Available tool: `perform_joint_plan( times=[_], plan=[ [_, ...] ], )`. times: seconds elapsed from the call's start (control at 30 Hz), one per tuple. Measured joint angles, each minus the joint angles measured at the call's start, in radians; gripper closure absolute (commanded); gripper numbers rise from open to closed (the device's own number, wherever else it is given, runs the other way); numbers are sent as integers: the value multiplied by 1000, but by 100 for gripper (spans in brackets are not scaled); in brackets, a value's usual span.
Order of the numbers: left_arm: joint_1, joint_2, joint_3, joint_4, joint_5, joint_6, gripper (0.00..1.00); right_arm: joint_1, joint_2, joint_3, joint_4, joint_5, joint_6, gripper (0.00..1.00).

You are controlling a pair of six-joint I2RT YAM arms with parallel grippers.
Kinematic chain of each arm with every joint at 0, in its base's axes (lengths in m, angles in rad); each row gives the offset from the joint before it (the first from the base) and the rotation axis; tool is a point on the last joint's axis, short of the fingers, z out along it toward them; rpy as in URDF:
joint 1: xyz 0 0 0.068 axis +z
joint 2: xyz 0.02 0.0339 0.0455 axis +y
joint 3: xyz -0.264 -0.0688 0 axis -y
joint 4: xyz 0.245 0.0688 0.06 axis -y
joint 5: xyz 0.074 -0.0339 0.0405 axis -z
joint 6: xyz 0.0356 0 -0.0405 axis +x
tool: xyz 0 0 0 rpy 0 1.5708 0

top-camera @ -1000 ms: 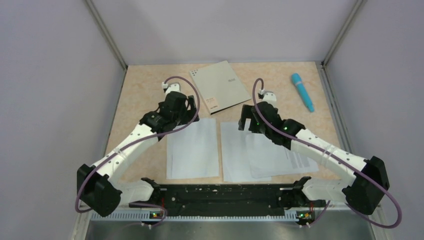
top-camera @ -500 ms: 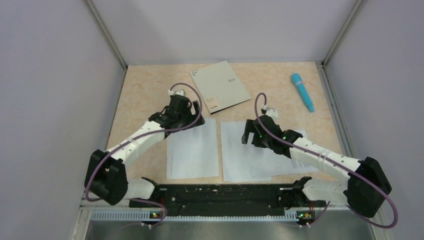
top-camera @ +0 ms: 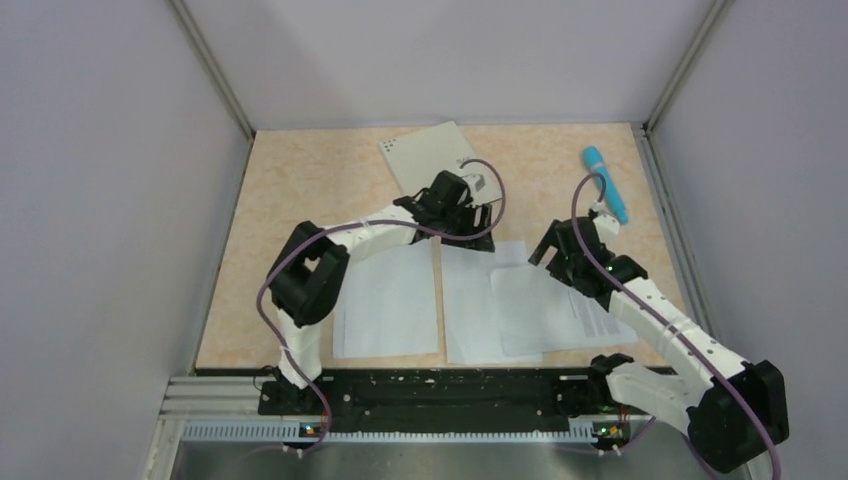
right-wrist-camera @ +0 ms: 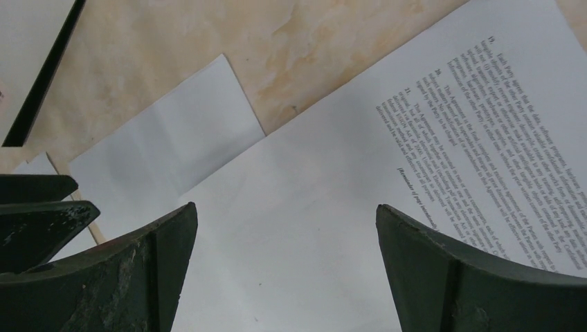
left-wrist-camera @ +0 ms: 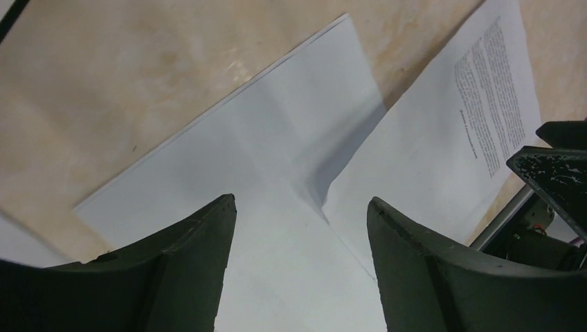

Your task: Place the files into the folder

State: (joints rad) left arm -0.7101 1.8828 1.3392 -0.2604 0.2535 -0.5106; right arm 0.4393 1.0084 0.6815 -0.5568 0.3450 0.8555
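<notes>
Beige mottled table [top-camera: 290, 180] boxed by pale grey walls [top-camera: 100, 200]
Over the files [top-camera: 385, 300], left gripper [left-wrist-camera: 301, 200] and right gripper [right-wrist-camera: 286, 207] stand spread, empty

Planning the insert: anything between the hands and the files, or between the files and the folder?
No: left hand and right hand hang open right over the files. But the folder lies shut, grey cover up, so its own cover bars the way in. The blue pen lies off to the right.
</notes>
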Motion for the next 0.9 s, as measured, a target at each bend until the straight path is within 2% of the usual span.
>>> perform_joint_plan(
  times=[0.07,0.2,0.5,0.7,0.8,0.9],
  plan=[
    [-14,85,97,-3,58,54,35,-36,-3,14,-19,-2,-10,1],
    [-23,196,216,-27,144,133,39,-106,-18,42,-37,-3,-36,1],
    [-56,334,368,-175,288,288,46,-148,-24,54,-43,-8,-84,1],
    [-83,370,401,-253,328,348,53,-162,0,65,-40,-19,-105,1],
    [-89,372,402,-284,336,361,60,-164,3,72,-35,-25,-113,1],
    [-89,372,406,-301,339,369,76,-168,4,74,-32,-29,-120,1]
  ],
)
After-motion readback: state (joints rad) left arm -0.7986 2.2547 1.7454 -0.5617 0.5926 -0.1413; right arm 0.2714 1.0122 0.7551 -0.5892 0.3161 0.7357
